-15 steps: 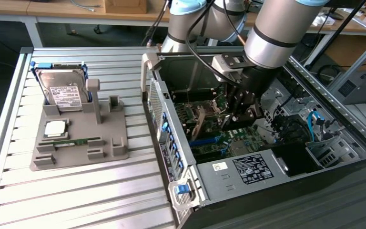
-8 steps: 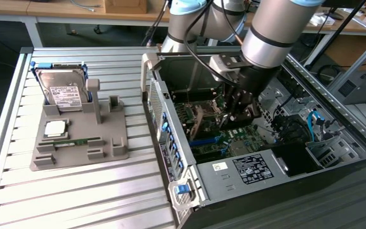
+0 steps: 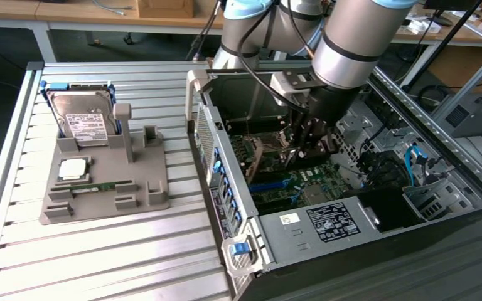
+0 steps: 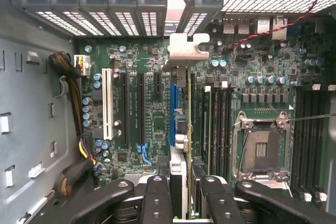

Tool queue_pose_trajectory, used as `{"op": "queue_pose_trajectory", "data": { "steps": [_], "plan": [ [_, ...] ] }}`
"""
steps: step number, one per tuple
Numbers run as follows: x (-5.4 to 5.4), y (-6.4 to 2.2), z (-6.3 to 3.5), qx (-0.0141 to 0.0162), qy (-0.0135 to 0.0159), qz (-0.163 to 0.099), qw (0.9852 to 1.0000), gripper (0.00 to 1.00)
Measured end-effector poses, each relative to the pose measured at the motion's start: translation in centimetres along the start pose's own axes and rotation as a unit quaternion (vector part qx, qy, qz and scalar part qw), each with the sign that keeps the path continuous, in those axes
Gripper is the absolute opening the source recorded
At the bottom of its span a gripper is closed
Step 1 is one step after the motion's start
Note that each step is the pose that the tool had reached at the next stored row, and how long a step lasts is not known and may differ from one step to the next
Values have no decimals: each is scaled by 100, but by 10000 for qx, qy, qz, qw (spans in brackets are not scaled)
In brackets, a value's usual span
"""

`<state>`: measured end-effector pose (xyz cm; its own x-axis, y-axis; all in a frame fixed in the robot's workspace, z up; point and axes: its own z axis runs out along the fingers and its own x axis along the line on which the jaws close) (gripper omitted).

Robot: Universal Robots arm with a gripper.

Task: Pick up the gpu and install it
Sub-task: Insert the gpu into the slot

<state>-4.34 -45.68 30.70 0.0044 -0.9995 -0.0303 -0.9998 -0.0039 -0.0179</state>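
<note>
**Graphics card held edge-on above the motherboard slots**

Exterior view: the robot arm (image 3: 341, 50) reaches down into the open computer case (image 3: 442, 188), which lies on its side on a slatted metal table (image 3: 98, 263). The gripper (image 3: 312, 141) hangs low over the green motherboard (image 3: 308, 182), near the middle of the case. Well apart, toward the exterior view's left, a grey holder (image 3: 98, 182) stands on the table; a silver hard drive (image 3: 86, 125) leans upright in it and a narrow green memory stick (image 3: 95, 187) lies in a groove.

Wrist view: the gripper (image 4: 186, 192) is clenched on the gpu (image 4: 184, 129), its black fingers (image 4: 157, 198) pressing either side of the card. The card is seen edge-on, its silver bracket (image 4: 185, 48) pointing at the rear slot openings (image 4: 131, 22). It stands over the blue slot (image 4: 173, 103), between the black expansion slots (image 4: 140, 108) and the empty processor socket (image 4: 260, 150). Whether it is seated cannot be told.
</note>
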Motion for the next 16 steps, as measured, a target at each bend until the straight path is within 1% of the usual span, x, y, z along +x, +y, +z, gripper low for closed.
{"op": "queue_pose_trajectory", "data": {
  "steps": [12, 13, 16],
  "plan": [
    [-16, 57, 33, 0, 1, 0, 10000, 27],
    [-16, 77, 39, -1, 1, 0, 10000, 27],
    [-16, 102, 48, -1, 1, 0, 10000, 27]
  ]
}}
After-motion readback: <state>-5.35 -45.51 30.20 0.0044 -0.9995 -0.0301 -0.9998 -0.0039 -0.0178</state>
